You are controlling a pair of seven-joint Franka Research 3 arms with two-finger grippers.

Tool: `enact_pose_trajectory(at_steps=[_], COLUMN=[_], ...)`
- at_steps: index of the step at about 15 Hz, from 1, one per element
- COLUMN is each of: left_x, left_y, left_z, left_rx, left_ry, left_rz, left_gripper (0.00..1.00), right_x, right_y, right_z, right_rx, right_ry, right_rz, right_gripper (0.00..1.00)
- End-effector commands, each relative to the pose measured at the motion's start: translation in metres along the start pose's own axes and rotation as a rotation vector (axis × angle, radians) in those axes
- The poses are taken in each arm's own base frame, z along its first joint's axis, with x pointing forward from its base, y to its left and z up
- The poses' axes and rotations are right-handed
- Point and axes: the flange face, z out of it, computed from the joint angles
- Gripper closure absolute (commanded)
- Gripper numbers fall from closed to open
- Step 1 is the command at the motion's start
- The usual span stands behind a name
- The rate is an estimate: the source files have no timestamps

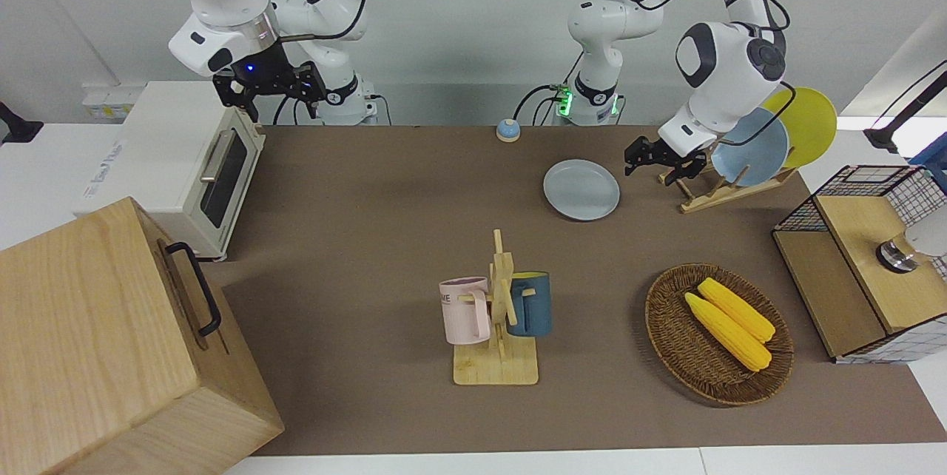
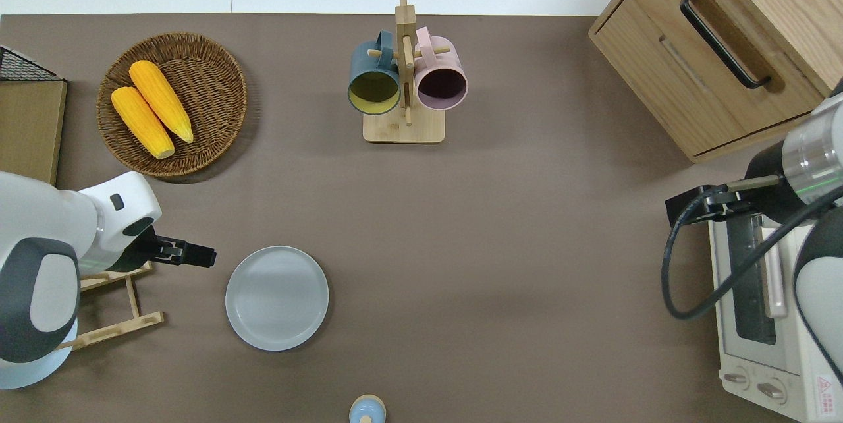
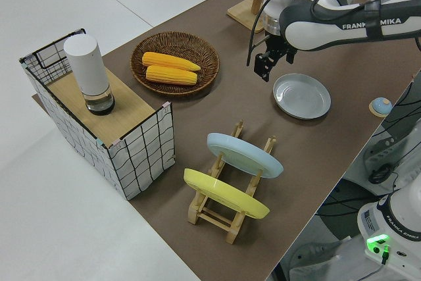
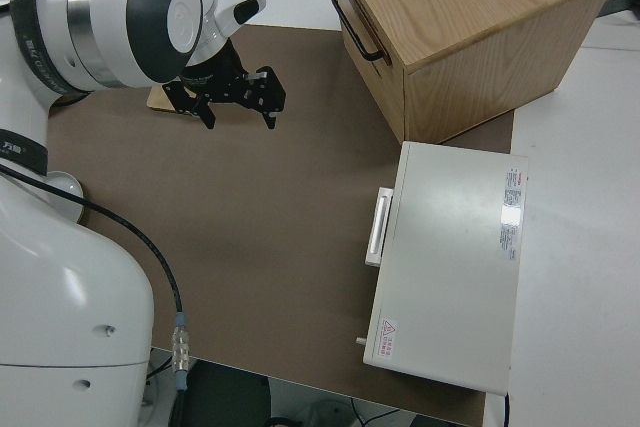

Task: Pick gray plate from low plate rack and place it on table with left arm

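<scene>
The gray plate (image 1: 581, 189) (image 2: 276, 297) (image 3: 302, 96) lies flat on the brown table (image 1: 370, 238). It is apart from the low plate rack (image 1: 729, 190) (image 2: 118, 325) (image 3: 227, 214), on the side toward the right arm's end. A light blue plate (image 1: 751, 149) and a yellow plate (image 1: 806, 123) stand in the rack. My left gripper (image 1: 655, 162) (image 2: 201, 255) (image 3: 264, 68) hangs open and empty over the table between the rack and the gray plate. The right arm is parked, its gripper (image 1: 272, 99) (image 4: 238, 105) open.
A wicker basket (image 1: 669, 345) with two corn cobs and a mug stand (image 1: 497, 368) with a pink and a blue mug sit farther from the robots. A wire-sided shelf box (image 1: 832, 290) is at the left arm's end. A toaster oven (image 1: 200, 164) and a wooden cabinet (image 1: 96, 342) are at the right arm's end.
</scene>
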Motion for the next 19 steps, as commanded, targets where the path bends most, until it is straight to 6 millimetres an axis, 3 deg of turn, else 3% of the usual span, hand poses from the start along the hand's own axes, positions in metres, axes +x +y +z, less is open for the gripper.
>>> enact_pose_trajectory(at_steps=[1,3,8,19], left_x=[0.011,0.011,0.009,0.009], left_y=[0.017,0.026,0.043,0.045], left_z=[-0.063,-0.103,-0.160,-0.163], left_rx=[0.107,0.134,0.248,0.197], left_ry=[-0.012,0.010,0.046,0.050], left_rz=[-0.001,-0.013,0.023,0.015], left_gripper=[0.01,0.01,0.01,0.01], right_x=[-0.002,-0.002,-0.002,-0.002], right_y=[0.002,0.003,0.002,0.002], right_z=[-0.003,-0.003,-0.003,-0.003], right_rx=[-0.007,-0.006,-0.007,-0.006], right_ry=[-0.003,-0.001,-0.003,-0.001], right_rz=[0.015,0.017,0.015,0.015], right_gripper=[0.017,0.017,0.017,0.017])
